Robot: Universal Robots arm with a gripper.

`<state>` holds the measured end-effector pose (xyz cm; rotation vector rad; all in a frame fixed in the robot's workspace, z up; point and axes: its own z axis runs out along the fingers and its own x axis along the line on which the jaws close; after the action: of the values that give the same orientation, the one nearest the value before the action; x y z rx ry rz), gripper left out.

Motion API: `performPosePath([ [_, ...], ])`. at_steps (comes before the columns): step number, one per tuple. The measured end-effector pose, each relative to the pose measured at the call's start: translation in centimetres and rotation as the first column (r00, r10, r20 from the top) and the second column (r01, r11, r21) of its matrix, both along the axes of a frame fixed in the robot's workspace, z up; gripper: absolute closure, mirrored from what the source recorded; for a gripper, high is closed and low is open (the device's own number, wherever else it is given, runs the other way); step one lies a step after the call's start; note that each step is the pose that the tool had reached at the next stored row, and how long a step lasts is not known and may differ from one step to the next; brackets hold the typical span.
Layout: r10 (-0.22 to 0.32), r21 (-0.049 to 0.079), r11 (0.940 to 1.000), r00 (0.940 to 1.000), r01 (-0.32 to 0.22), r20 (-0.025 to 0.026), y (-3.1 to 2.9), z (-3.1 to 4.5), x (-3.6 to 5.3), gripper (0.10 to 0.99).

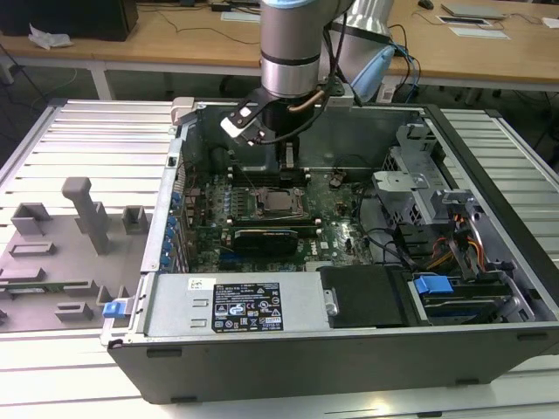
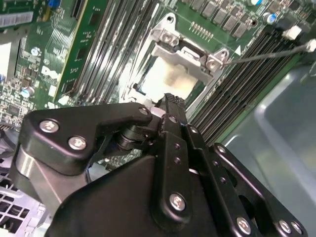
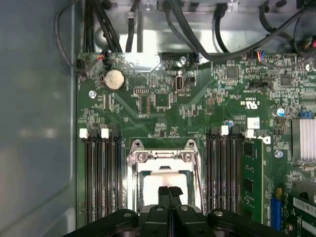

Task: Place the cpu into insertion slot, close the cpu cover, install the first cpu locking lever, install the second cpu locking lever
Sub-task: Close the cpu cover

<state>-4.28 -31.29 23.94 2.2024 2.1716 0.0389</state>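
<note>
The gripper (image 1: 288, 164) hangs inside the open computer case (image 1: 349, 367), straight over the insertion slot (image 1: 281, 203) near the middle of the green motherboard (image 3: 163, 113). In the first wrist view its fingers (image 3: 163, 193) are pressed together with nothing visible between them. Their tips are just over the cpu (image 3: 152, 178), and whether they touch it cannot be told. The cpu sits in the slot, its pale top showing through the window of the cpu cover (image 3: 160, 157), which appears to lie down around it. Banks of long dark memory slots (image 3: 101, 177) run close along both sides of the socket, leaving only narrow strips of board beside the metal rim. In the second wrist view a thin metal lever (image 2: 266, 55) reaches out from a socket corner across one bank; whether it is latched cannot be told. Room is open above the slot, while the case's far wall stands close behind the arm. A dark expansion card (image 1: 271, 237) and a silver power supply box (image 1: 236, 305) lie on the near side. A drive cage (image 1: 410, 188) and loose cables (image 1: 454, 244) crowd the exterior view's right. Outside the case, at the exterior view's left, a grey fixture tray (image 1: 61, 253) rests on the ribbed tabletop (image 1: 96, 131).
</note>
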Motion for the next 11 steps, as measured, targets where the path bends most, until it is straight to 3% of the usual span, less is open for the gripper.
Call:
performPosePath([
  [6, 0.000, 0.000, 1.0000, 1.0000, 0.000, -0.0003, -0.16, -0.75, -0.36, 0.980],
  [8, 0.000, 0.000, 1.0000, 1.0000, 0.000, -0.0044, -0.19, -1.23, -0.37, 0.980],
  [11, 0.000, 0.000, 1.0000, 1.0000, 0.000, -0.0046, -0.20, -1.24, -0.37, 0.980],
])
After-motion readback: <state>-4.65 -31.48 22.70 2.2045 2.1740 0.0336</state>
